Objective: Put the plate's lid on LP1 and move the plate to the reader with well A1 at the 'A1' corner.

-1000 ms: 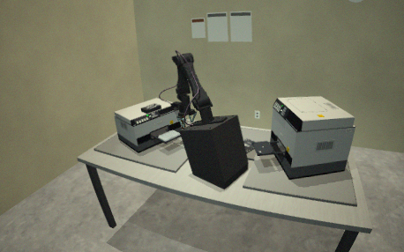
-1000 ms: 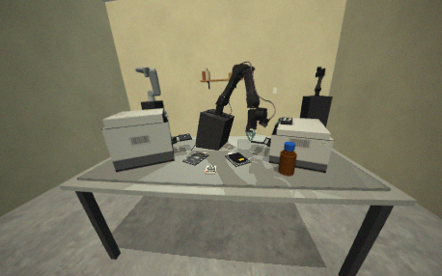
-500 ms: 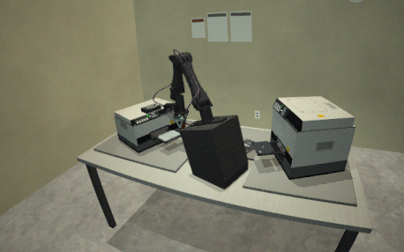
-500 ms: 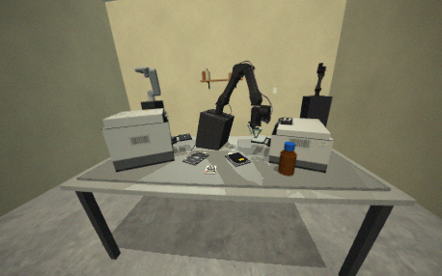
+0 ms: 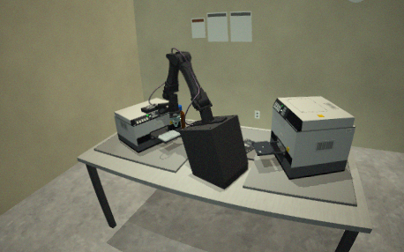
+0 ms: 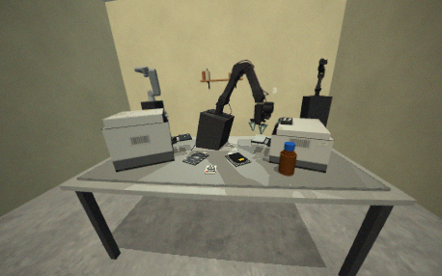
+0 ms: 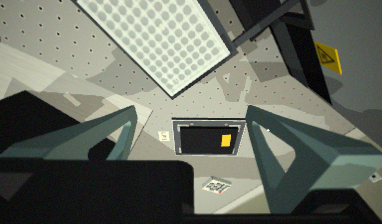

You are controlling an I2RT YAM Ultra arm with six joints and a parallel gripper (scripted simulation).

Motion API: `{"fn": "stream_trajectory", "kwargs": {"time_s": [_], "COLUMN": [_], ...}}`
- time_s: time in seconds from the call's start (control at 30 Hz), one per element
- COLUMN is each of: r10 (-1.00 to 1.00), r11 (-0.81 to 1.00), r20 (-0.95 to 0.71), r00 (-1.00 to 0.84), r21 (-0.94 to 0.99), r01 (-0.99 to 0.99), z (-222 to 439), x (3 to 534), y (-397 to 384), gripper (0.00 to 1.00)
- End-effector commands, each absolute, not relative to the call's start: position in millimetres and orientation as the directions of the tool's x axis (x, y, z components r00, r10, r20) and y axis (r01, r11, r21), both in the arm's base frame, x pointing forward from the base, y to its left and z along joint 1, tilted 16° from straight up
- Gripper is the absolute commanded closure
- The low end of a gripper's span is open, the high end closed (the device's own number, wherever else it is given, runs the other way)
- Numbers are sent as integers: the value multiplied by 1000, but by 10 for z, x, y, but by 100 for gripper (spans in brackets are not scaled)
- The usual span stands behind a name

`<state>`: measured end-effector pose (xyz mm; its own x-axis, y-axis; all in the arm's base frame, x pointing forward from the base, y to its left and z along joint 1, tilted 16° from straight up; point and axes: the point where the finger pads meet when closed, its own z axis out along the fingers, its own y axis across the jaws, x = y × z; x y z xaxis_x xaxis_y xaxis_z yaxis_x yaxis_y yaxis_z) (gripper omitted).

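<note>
Fingers of the gripper (image 5: 176, 121) (image 6: 257, 130) (image 7: 192, 106) wide apart, nothing between them, tips pointing down. They hang above the bench, just beside the dispenser (image 5: 143, 129) (image 6: 301, 140) (image 7: 302, 55). Plate (image 5: 169, 136) (image 6: 261, 139) (image 7: 164, 37) sits out on the dispenser's stage, lower than the tips and apart from them; in the wrist view it's beyond the tips, up and toward the left one, corner pointing at the gap (wells show, can't tell the lid's edge from the plate's). Also in the wrist view, a dark frame (image 6: 246, 163) (image 7: 176, 140) with a yellow patch appears in the gap between the fingers, nearer the right tip, but it lies down on the bench, well below. Small white card (image 6: 210, 170) (image 7: 216, 185) flat on the bench past it. Bottle (image 5: 183, 120) (image 6: 288, 161), blue cap, upright beside the dispenser, not touched by the fingers. Reader (image 5: 315, 143) (image 6: 139, 140) well apart from the fingers, across the arm's base, its dark stage (image 5: 265, 148) (image 6: 183, 137) sticking out.
</note>
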<state>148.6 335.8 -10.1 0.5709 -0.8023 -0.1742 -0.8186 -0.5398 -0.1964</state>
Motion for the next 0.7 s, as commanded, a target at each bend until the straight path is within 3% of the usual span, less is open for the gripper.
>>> {"fn": "stream_trajectory", "kwargs": {"time_s": [0.0, 0.67], "r10": [-722, -372], "r11": [-630, -878], "r20": [-158, -40], "r00": [674, 927], "r21": [-255, -308], "r01": [-734, -365], "z": [126, 352], "x": [1458, 939], "y": [3481, 3606], "gripper": [0, 0]}}
